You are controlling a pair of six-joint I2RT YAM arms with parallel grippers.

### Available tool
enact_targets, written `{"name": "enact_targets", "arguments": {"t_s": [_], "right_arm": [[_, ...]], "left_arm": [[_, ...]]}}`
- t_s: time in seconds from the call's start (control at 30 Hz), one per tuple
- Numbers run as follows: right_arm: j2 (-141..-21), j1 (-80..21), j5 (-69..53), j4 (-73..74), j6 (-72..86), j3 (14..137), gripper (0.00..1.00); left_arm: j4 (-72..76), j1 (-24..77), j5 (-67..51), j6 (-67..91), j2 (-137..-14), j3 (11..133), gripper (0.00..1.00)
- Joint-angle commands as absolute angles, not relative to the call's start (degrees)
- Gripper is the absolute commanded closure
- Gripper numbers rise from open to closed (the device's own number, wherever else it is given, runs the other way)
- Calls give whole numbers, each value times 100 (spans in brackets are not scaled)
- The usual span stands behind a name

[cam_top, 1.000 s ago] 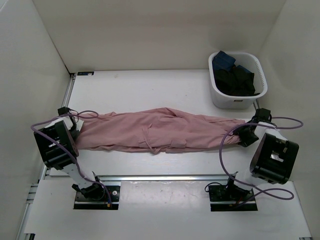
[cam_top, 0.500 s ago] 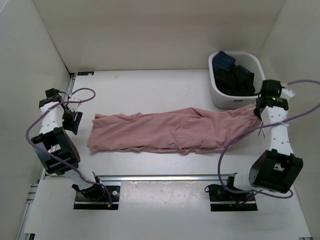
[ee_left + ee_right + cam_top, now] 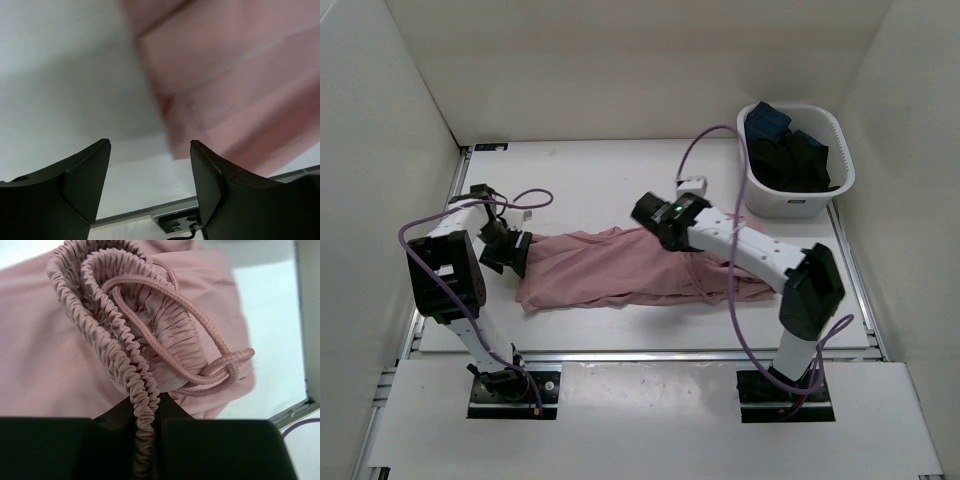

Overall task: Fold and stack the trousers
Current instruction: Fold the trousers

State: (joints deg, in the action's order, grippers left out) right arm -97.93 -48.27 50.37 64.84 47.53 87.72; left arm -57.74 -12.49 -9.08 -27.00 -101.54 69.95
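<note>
The dusty-pink trousers (image 3: 620,270) are lying in a long crumpled band on the white table (image 3: 600,180), running from just beside the left claw (image 3: 510,255) to under the right claw (image 3: 652,212) and on beneath that arm's forearm. The overhead view is giving this whole layout but is hiding the grip itself. Only the right wrist view is showing that the right claw (image 3: 145,415) is pinching the gathered waistband (image 3: 100,305), its dark fingers pressed together on a ruffled elastic edge, with the bunched band arching up ahead of the tips and the pink drawstring (image 3: 200,340) looping across it to a knot on the claw's right. More pink cloth is spreading below and beyond the fingers there. The left wrist view is showing the left claw (image 3: 150,150) standing spread with only bare table between its fingers, and blurred pink folds (image 3: 240,75) lying ahead of it and off to its right, not touching either finger. That view is also catching a metal rail (image 3: 175,220) under the fingertips. Well beyond the right claw, towards the far right corner, a white laundry basket (image 3: 790,205) is holding black clothes (image 3: 795,160) and a blue garment (image 3: 767,120), seen from overhead alone. A small dark label (image 3: 490,147) is sitting at the table's far left corner, its print too small to read.
</note>
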Motion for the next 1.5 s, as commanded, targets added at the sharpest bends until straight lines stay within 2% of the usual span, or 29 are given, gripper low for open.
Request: {"name": "enact_targets", "arguments": {"t_s": [0.0,0.27,0.33,0.37,0.47,0.5,0.57,0.63,0.73,0.8,0.87,0.93,0.97,1.03,1.07,1.17,1.27,1.4,1.47], "right_arm": [[-10263,-5552,5449,7294,6185,9447,100],[-10582,-6196,5212,6593,6565,9343,100],[-10801,-6248,5160,6311,6390,9343,94],[-10880,-6249,4942,6215,6059,9343,89],[-11092,-6494,4615,5916,5261,9571,46],[-11092,-6582,4510,5619,4960,9658,27],[-10987,-6932,4351,5345,4206,9790,14],[-10697,-7171,4351,4958,3729,10009,10],[-10258,-7418,4981,5149,3743,10213,11],[-9793,-7418,5403,5308,4303,9986,16],[-9354,-7121,5564,5309,4578,9477,34],[-9281,-6342,5004,5309,4912,8817,51],[-9281,-6085,4679,5178,4913,8633,71],[-9281,-5514,4021,4575,4713,7994,86],[-9342,-5354,3782,4335,4572,7780,98],[-9605,-4861,2616,3607,4281,7218,100],[-10045,-4615,2032,3594,4280,7066,100],[-10257,-4483,2153,4094,4052,7469,100],[-9775,-4482,2407,4253,4000,7628,85]], "left_arm": [[-5476,-818,-1170,-2435,-10055,6742,24],[-5080,-615,-932,-2382,-10178,6416,24],[-5080,-615,-932,-2382,-10230,6416,24],[-5080,-615,-932,-2382,-10230,6416,24],[-5080,-615,-879,-2382,-10230,6478,24],[-5080,-615,-827,-2382,-10230,6478,24],[-5080,-615,-748,-2382,-10230,6539,24],[-5080,-615,-695,-2434,-10230,6539,24],[-5080,-615,-694,-2435,-10170,6539,23],[-5080,-615,-694,-2435,-10169,6539,23],[-5080,-615,-694,-2435,-10117,6539,23],[-5080,-615,-694,-2435,-10116,6539,23],[-5080,-615,-694,-2435,-10116,6539,23],[-5141,-615,-694,-2382,-10116,6591,23],[-5142,-615,-694,-2382,-10064,6592,23],[-5194,-615,-642,-2329,-10063,6592,23],[-5247,-615,-589,-2329,-10063,6592,23],[-5247,-615,-536,-2329,-10063,6592,23],[-5247,-615,-484,-2329,-10063,6592,23]]}}
